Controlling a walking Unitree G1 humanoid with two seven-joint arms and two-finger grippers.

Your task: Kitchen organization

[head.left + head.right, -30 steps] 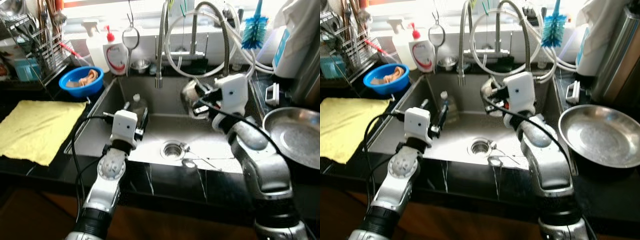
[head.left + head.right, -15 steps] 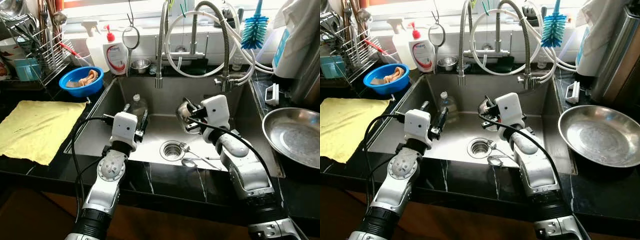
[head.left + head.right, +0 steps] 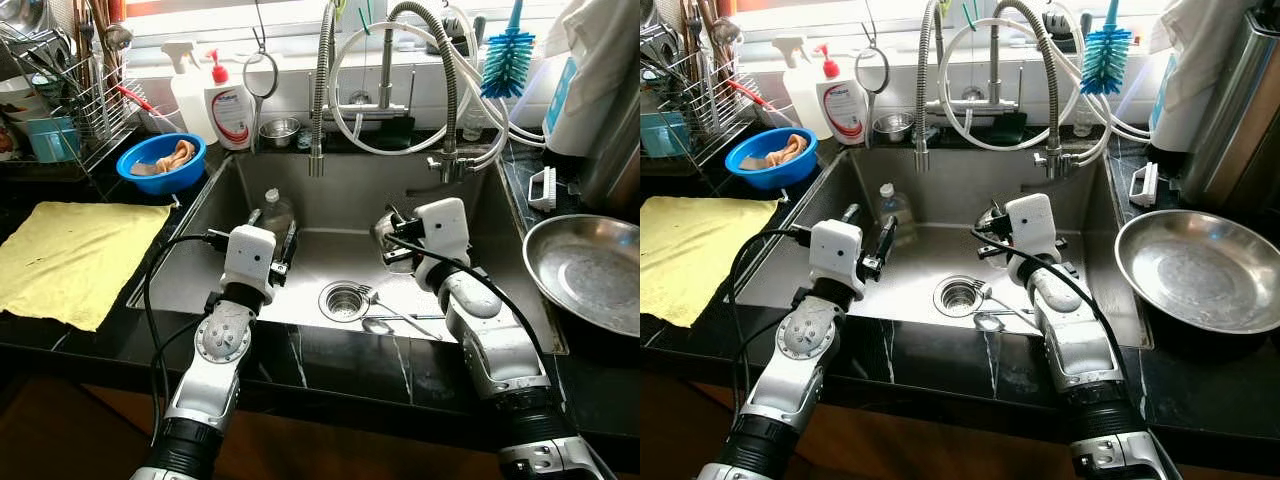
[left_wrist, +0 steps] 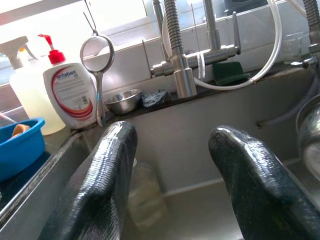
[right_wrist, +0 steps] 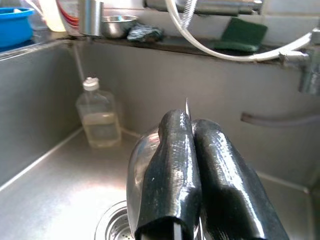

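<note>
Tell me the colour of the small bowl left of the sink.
Blue bowl, with something pale orange inside; clearest in the left eye view.

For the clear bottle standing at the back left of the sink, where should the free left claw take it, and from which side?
Grip the clear bottle across its body below the white cap, coming in level from the front. It stands upright near the sink back wall, and the left claw, fingers open, already points at it.
</note>
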